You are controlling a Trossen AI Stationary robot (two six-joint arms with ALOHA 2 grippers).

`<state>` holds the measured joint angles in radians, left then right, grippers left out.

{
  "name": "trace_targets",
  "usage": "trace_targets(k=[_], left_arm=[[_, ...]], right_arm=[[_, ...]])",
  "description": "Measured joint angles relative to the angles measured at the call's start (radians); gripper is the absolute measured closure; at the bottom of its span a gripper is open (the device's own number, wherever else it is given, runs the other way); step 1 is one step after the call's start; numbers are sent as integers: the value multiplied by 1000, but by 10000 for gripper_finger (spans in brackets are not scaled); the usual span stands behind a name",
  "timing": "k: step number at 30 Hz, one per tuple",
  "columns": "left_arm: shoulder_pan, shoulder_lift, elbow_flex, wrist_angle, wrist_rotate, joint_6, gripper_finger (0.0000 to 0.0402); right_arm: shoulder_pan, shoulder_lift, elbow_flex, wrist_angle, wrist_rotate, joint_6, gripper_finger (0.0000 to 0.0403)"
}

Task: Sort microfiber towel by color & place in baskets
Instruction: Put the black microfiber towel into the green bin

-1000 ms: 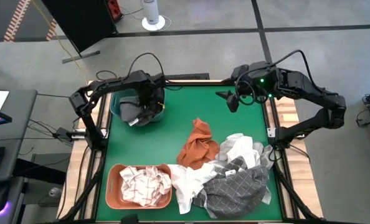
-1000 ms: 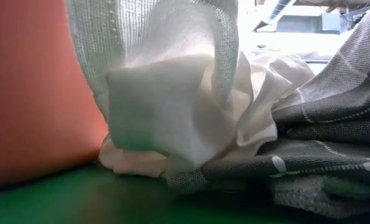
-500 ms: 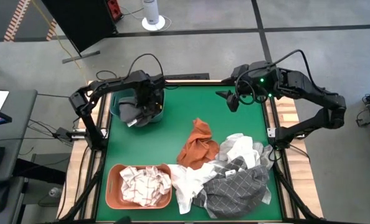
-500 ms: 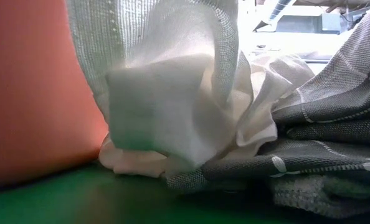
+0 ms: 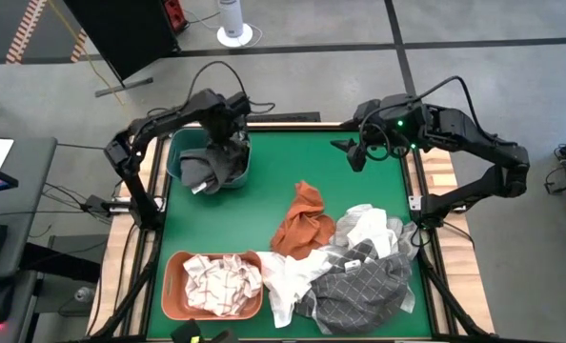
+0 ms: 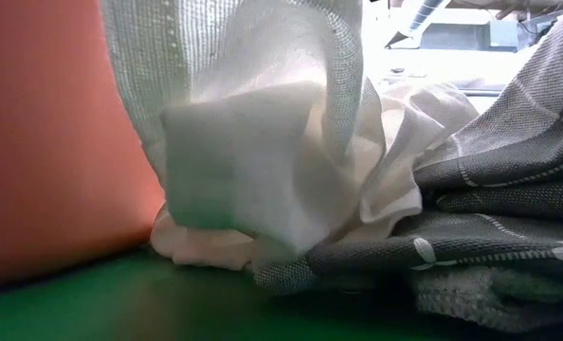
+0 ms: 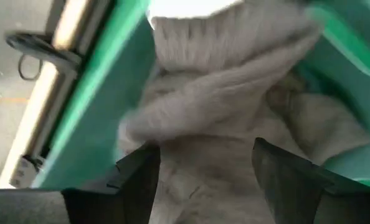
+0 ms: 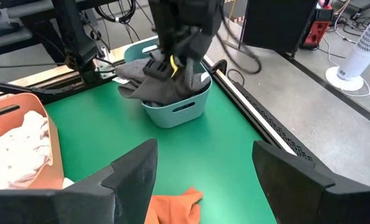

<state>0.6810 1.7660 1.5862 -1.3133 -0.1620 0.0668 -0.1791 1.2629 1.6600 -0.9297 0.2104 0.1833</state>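
The teal basket (image 5: pixel 180 152) stands at the table's far left and holds plain dark grey towels (image 5: pixel 210 167), one corner hanging over its near rim. My left gripper (image 7: pixel 203 180) is open just above those grey towels (image 7: pixel 235 106); it also shows over the teal basket (image 8: pixel 172 106) in the right wrist view. My right gripper (image 5: pixel 353 152) hovers open over the far right of the table. A rust orange towel (image 5: pixel 303 221) lies mid-table. White towels (image 5: pixel 288 276) and grey grid towels (image 5: pixel 359 286) are piled at the near right. The salmon basket (image 5: pixel 175 291) holds pale checked towels (image 5: pixel 223 283).
The bare green mat (image 5: pixel 273 162) lies between the teal basket and my right gripper. In the low view the salmon basket's wall (image 6: pixel 54 142), a white towel (image 6: pixel 263 170) and a grey grid towel (image 6: pixel 509 189) fill the picture. The table's wooden rails (image 5: pixel 435 171) border the mat.
My left gripper has risen from the teal basket and drawn back toward the table's far edge. The dark grey towels have stayed in the basket. My right arm has kept still.
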Motion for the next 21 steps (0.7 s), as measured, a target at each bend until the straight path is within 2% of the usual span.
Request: trace_targets(k=[8, 21], left_arm=[[11, 0, 62, -95, -1, 47, 158], [44, -36, 62, -130, 27, -89, 158]], right_arm=[[0, 0, 0, -9, 0, -1, 112], [0, 0, 0, -8, 0, -8, 112]])
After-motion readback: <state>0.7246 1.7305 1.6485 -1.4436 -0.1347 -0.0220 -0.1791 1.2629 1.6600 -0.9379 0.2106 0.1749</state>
